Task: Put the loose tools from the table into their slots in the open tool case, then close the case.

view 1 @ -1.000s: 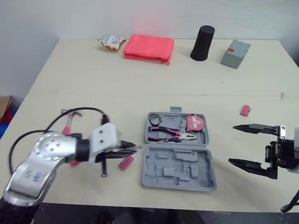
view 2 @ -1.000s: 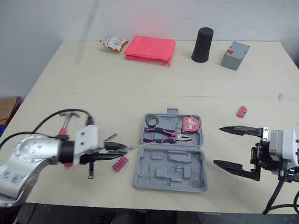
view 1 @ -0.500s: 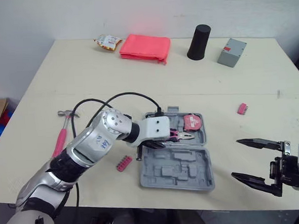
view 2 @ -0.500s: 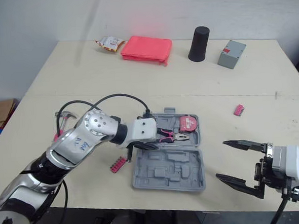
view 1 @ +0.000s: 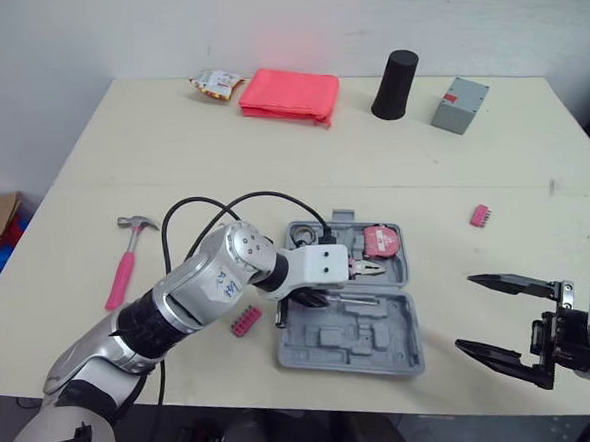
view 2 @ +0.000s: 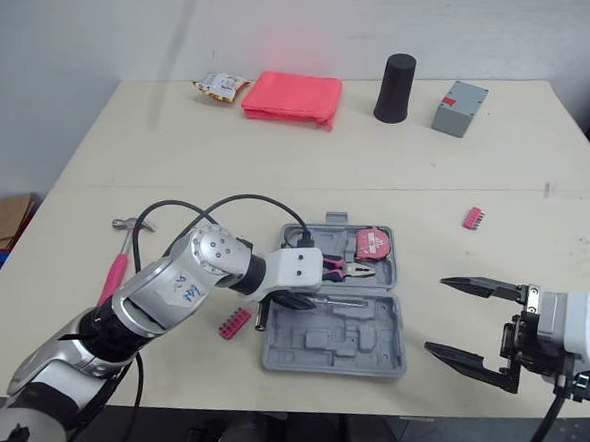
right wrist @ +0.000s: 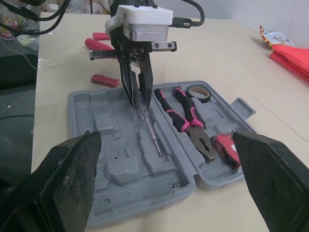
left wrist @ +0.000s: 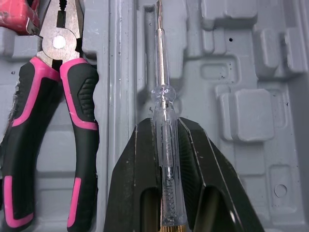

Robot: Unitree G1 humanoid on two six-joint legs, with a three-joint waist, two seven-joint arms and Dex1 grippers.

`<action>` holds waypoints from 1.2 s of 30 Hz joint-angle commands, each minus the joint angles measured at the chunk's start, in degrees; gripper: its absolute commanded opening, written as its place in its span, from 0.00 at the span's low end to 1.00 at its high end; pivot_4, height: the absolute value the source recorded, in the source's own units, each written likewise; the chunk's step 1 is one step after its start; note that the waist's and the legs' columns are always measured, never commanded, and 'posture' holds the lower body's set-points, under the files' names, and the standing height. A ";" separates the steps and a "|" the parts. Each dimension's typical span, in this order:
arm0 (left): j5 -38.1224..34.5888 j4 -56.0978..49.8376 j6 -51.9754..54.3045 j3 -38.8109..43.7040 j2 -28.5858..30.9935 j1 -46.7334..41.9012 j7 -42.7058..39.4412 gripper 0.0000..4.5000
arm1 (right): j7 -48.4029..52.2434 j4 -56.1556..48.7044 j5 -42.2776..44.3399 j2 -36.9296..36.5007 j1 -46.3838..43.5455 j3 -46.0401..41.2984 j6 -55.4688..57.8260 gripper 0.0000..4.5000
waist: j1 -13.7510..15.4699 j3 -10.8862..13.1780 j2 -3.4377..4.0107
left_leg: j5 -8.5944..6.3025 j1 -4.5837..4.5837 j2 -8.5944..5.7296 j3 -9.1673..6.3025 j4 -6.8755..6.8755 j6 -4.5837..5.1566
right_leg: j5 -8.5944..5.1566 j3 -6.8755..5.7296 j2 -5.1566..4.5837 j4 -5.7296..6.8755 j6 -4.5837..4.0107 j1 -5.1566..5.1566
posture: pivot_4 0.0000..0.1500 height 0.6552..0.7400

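Spanning the view below a white wall (view 1: 263, 23), the beige desk (view 1: 170, 138) carries one open grey tool case (view 1: 354, 330), one pink hammer (view 1: 125, 263) at left and two pink bit strips, one left of the case (view 1: 245, 322), one far right (view 1: 480, 215). The left pincer (left wrist: 165, 124) is clenched on a clear-handled screwdriver (left wrist: 159, 63) at the case's near half, beside the pliers (left wrist: 84, 101). The right pincer (view 1: 466, 314) hangs released at the near right.

Your left fingers (left wrist: 137, 183) pinch the clear-handled screwdriver (left wrist: 163, 135), shaft reaching past them over the open grey case (left wrist: 251, 72). Pink-handled pliers (left wrist: 79, 106) lie slotted alongside.
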 commanded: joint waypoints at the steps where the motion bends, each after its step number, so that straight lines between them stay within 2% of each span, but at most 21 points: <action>1: 1.87 0.97 -0.85 -0.55 -0.04 -0.98 0.48 0.01 | 0.03 -0.68 -0.38 0.67 0.48 -0.28 -1.89 1.00 | -0.08 0.00 0.00 | 0.00 0.00 -0.01 0.00 0.01 0.00 | 0.00 0.00 0.00 0.00 0.00 0.00 | 1.00 1.00; 10: 3.48 0.96 -1.13 -0.32 0.88 -0.96 0.18 0.01 | -0.23 -0.69 -0.52 0.98 0.78 -0.33 -2.64 1.00 | -0.09 0.00 0.00 | 0.00 0.01 0.01 -0.02 0.26 0.01 | -0.01 0.01 -0.02 0.29 -0.02 -0.01 | 1.00 1.00; 16: 3.69 1.46 -2.42 0.63 -1.18 0.00 2.06 0.01 | -0.85 -1.78 -0.10 1.04 1.15 -0.44 -2.28 1.00 | -0.05 0.00 0.00 | -0.02 0.01 0.00 -0.09 0.49 0.08 | -0.01 -0.03 -0.08 0.42 -0.02 0.05 | 1.00 1.00; 17: 3.42 1.26 -2.32 0.88 -1.49 -0.06 1.95 0.22 | -0.93 -1.91 -0.01 1.00 1.20 -0.48 -2.22 1.00 | -0.05 0.00 0.00 | -0.02 0.00 -0.02 -0.10 0.50 0.12 | 0.00 -0.04 -0.11 0.42 -0.01 0.05 | 1.00 1.00; 22: 3.91 0.51 -5.67 1.24 -0.89 0.38 1.56 0.69 | -2.24 -3.52 0.56 0.35 0.82 -0.33 -0.86 1.00 | -0.08 0.00 0.00 | -0.04 -0.01 -0.05 -0.11 0.48 0.17 | 0.00 -0.07 -0.15 0.42 -0.01 0.06 | 1.00 1.00; 26: 0.28 -2.08 -5.55 6.36 -1.13 1.19 0.55 0.69 | -3.13 -4.66 1.14 -0.23 0.10 0.04 0.71 1.00 | -0.07 0.00 0.00 | -0.04 -0.04 -0.03 -0.12 0.46 0.15 | -0.01 -0.10 -0.15 0.42 -0.02 0.03 | 1.00 1.00; 31: -2.12 0.68 -18.80 15.71 -2.63 7.23 3.80 0.69 | -3.70 -4.73 1.33 -0.32 -0.97 0.49 1.74 1.00 | -0.09 0.00 0.00 | -0.05 -0.03 -0.04 -0.13 0.48 0.16 | -0.01 -0.14 -0.19 0.41 -0.02 0.05 | 1.00 1.00; 32: -3.10 1.27 -20.64 17.39 -3.40 8.37 3.98 0.58 | -3.75 -4.66 1.29 -0.28 -1.05 0.54 1.78 1.00 | -0.05 0.00 0.00 | -0.05 -0.03 -0.04 -0.13 0.49 0.16 | -0.01 -0.15 -0.19 0.41 -0.02 0.05 | 1.00 1.00; 33: -3.83 1.69 -21.83 18.47 -4.00 9.13 3.89 0.53 | -3.75 -4.56 1.27 -0.25 -1.12 0.56 1.81 1.00 | -0.06 0.00 0.00 | -0.05 -0.03 -0.04 -0.15 0.50 0.16 | 0.00 -0.16 -0.18 0.41 -0.02 0.06 | 1.00 1.00; 36: -6.74 3.54 -24.62 21.05 -7.12 13.82 4.48 0.23 | -3.52 -3.48 0.72 -0.03 -1.66 0.73 1.36 1.00 | -0.05 0.00 0.00 | -0.07 -0.03 -0.05 -0.14 0.52 0.20 | 0.00 -0.17 -0.20 0.42 -0.01 0.08 | 1.00 1.00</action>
